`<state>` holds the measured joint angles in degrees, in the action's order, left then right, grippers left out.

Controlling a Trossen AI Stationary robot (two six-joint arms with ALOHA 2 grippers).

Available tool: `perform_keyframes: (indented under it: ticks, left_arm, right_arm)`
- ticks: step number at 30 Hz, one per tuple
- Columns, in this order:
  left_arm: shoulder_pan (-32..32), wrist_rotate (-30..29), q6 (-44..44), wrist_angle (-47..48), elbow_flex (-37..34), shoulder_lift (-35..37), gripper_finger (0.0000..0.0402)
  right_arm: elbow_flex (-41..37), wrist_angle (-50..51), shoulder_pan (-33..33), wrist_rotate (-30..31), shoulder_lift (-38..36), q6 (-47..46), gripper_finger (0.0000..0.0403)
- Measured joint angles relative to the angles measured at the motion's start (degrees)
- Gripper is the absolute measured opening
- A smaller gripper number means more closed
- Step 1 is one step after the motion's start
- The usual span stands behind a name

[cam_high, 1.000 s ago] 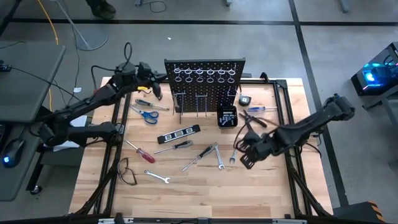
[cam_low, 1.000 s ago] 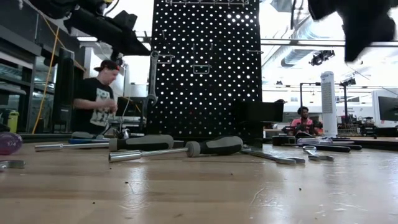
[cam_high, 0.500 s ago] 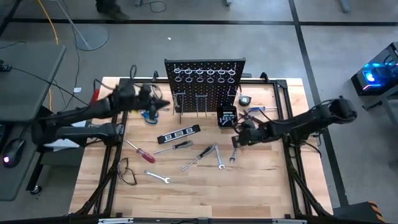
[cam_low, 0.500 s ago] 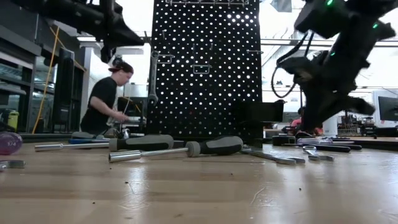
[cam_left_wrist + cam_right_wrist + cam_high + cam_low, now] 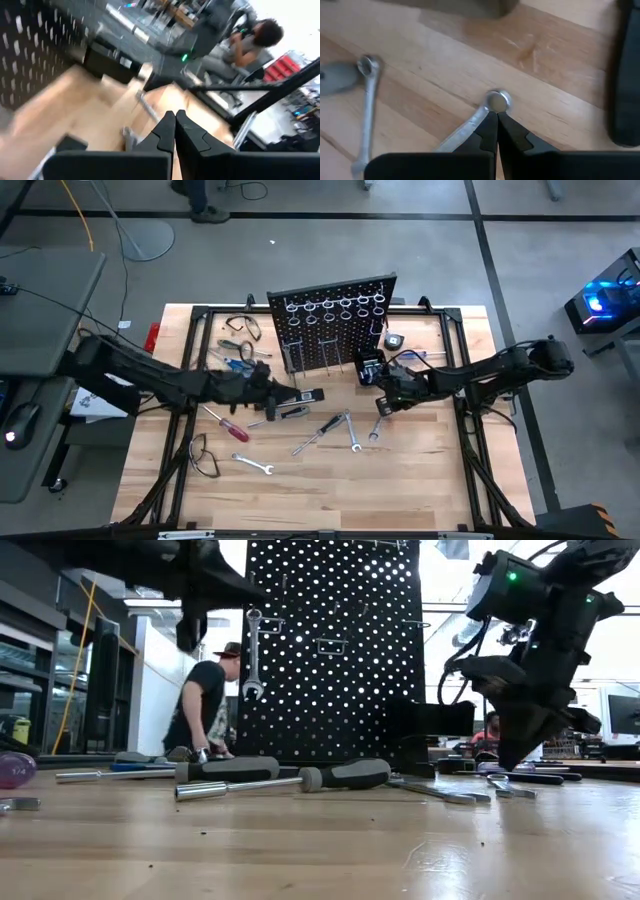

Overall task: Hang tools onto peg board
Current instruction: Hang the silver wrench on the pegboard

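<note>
Going from left to right, the left gripper (image 5: 272, 393) has come forward from the back left part of the worktop (image 5: 420, 480) and is now well above the middle, just in front of the peg board (image 5: 333, 320), near the screwdrivers (image 5: 283, 413). Its jaws are clenched on nothing. The peg board itself looks different: its top edge now runs at a slant in the high view, where it was straight a moment ago, so I judge it was pushed or tipped. One wrench (image 5: 253, 653) hangs on it in the low view. The other tools lie flat in front of it: scissors (image 5: 238, 365) toward the back left, more wrenches (image 5: 353, 434) at the centre.

The right gripper (image 5: 384, 404) has lowered beside the small black box (image 5: 369, 368), right of centre. Its jaws are closed and empty, their tips just at the ring end of a wrench (image 5: 470, 125). Probably it must open before any pick; the hanging is only begun.
</note>
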<state>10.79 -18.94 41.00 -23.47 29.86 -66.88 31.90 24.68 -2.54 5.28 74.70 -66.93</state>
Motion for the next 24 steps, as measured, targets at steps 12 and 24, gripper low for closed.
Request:
perform_keyframes:
  ticks: [12, 24]
  left_arm:
    - [2.60, -4.43, 4.47, -4.42, 0.08, -3.91, 0.0000]
    - [6.66, -5.24, 8.41, -7.16, 6.77, -17.07, 0.0000]
  right_arm:
    - [0.02, -0.10, -0.56, 1.87, -0.13, 8.90, 0.0000]
    - [0.04, -2.95, -0.49, 3.28, 2.62, 11.49, 0.0000]
